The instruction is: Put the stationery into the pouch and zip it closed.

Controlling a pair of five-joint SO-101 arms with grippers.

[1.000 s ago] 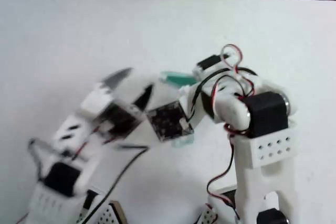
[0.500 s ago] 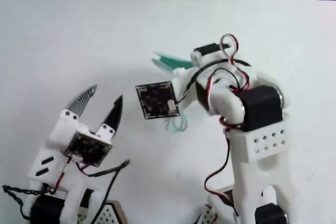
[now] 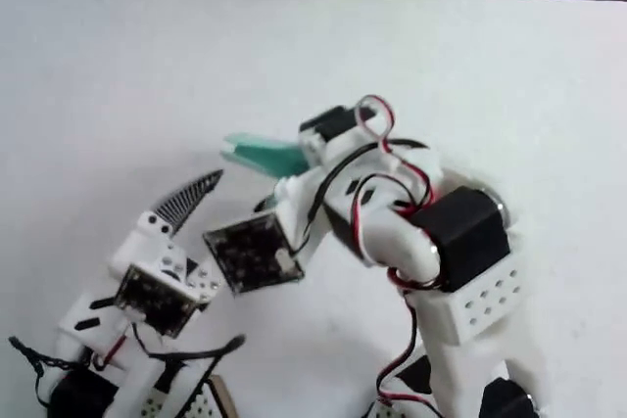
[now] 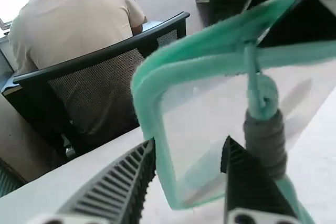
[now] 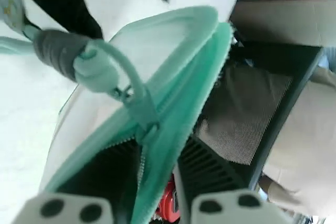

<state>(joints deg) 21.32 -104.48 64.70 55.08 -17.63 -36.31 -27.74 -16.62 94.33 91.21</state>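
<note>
Two grippers at it: right gripper (image 5: 160, 158) pinches the green pouch (image 3: 257, 154) by its edge mid-frame in the high view, left gripper (image 4: 188, 156) sits lower left, fingers spread.

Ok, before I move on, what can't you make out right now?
- Contents of the pouch: in the left wrist view its clear wall is blurred, so stationery inside cannot be told.
- Zip progress: in the right wrist view the track past the zip pull is blurred.
- Pouch body: in the high view it is mostly hidden under the right arm.
</note>
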